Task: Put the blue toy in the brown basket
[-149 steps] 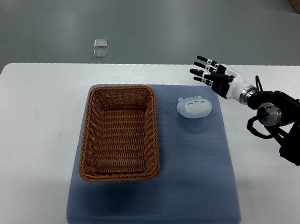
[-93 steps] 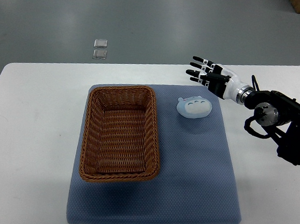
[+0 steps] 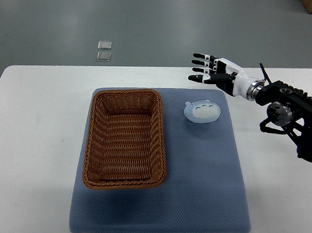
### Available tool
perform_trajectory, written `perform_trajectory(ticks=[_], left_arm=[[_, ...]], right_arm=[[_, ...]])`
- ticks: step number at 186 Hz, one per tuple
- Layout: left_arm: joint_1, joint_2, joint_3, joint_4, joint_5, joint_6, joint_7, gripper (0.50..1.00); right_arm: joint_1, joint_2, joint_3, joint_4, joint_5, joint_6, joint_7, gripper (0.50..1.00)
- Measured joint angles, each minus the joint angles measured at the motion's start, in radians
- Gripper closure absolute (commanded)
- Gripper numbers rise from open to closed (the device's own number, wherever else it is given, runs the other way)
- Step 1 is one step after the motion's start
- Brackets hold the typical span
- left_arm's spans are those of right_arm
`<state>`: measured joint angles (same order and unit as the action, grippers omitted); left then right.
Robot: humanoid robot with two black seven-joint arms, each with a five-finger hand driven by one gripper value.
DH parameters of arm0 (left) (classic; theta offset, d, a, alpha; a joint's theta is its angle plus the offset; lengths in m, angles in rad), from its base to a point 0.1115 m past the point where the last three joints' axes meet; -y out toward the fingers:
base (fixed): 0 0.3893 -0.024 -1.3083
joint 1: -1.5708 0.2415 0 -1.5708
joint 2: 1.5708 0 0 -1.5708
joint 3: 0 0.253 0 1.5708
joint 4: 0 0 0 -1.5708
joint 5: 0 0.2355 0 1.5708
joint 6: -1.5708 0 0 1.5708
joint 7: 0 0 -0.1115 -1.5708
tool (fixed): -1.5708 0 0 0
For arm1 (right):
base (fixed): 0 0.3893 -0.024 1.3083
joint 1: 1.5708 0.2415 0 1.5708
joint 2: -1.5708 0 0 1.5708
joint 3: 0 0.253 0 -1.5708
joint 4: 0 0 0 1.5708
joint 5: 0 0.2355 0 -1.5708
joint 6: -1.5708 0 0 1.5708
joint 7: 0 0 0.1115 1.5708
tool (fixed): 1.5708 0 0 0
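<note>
the right hand (image 3: 211, 71) is seen entering from the right edge, fingers (image 3: 198, 77) spread wide and nothing held. it is positioned above the far edge of the white table (image 3: 32, 112), beyond the blue toy (image 3: 202, 111) and not touching it. the blue toy is laid on the blue mat (image 3: 205, 180), just to the right of the brown basket (image 3: 126, 138), apart from it. the basket is set on the left part of the mat, nothing seen inside. two small clear squares (image 3: 104, 51) are spotted on the grey floor beyond the table. the left arm is not shown.
</note>
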<state>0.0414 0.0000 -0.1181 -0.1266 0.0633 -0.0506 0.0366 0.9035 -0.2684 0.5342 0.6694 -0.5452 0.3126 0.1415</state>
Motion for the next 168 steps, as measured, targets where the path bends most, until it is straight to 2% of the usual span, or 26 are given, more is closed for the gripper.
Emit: perform_trajectory(ticks=[44,70,108,135,168], left_arm=[[0.0,0.0,0.0,0.004,0.0,0.0,0.0,0.5],[0.0,0.0,0.001,0.003,0.0,0.0,0.0,0.5],[0.0,0.0,0.001,0.003,0.0,0.0,0.0,0.5],[0.0,0.0,0.001,0.003,0.0,0.0,0.0,0.5],[0.0,0.0,0.001,0.003,0.0,0.0,0.0,0.5]], right_arm=[[0.016,-0.077,-0.023,0.047,-0.433,0.001,0.076,0.585],[0.069,-0.122,-0.147,0.067,-0.636,0.002,0.135,0.585],[0.138,-0.159,-0.32,0.103,-0.712,-0.006,0.161,0.585],[0.143,-0.15,-0.344,0.105,-0.717,-0.021,0.161,0.585],[0.12,-0.125,-0.358,0.096,-0.729,-0.079,0.159,0.587]])
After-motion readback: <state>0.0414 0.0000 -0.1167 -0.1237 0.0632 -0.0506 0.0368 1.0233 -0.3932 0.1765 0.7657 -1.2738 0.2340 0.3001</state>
